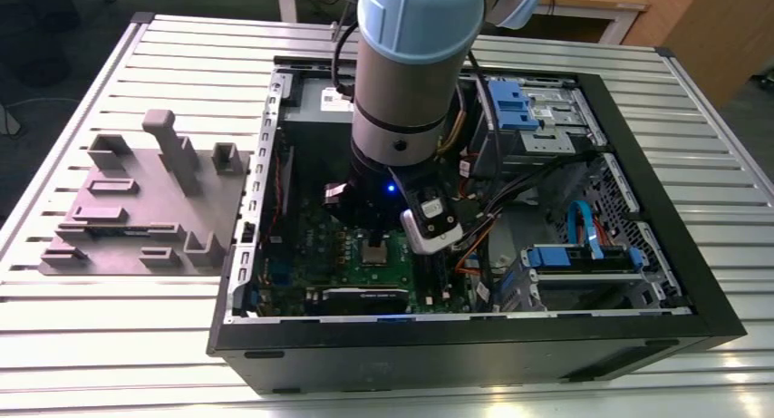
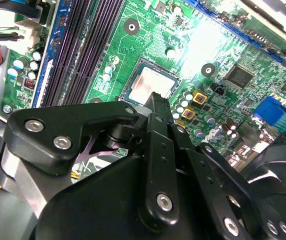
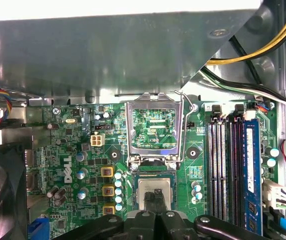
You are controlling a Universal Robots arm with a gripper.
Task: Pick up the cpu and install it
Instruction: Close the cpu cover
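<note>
The black two-fingered gripper [image 3: 156, 199] stood directly over the small square silvery cpu [image 3: 155, 192], which lay seated in the socket on the green motherboard [image 3: 78, 150]. Its fingertips were pressed together, tips at the chip's top, grasping nothing. The hinged metal socket frame [image 3: 155, 127] stood raised just beyond the fingers.

A big table [image 1: 109, 336] made of long silver metal strips; an open black computer case [image 1: 459, 345] sits on it; a grey block holder [image 1: 145, 209] lies beside the case.
</note>
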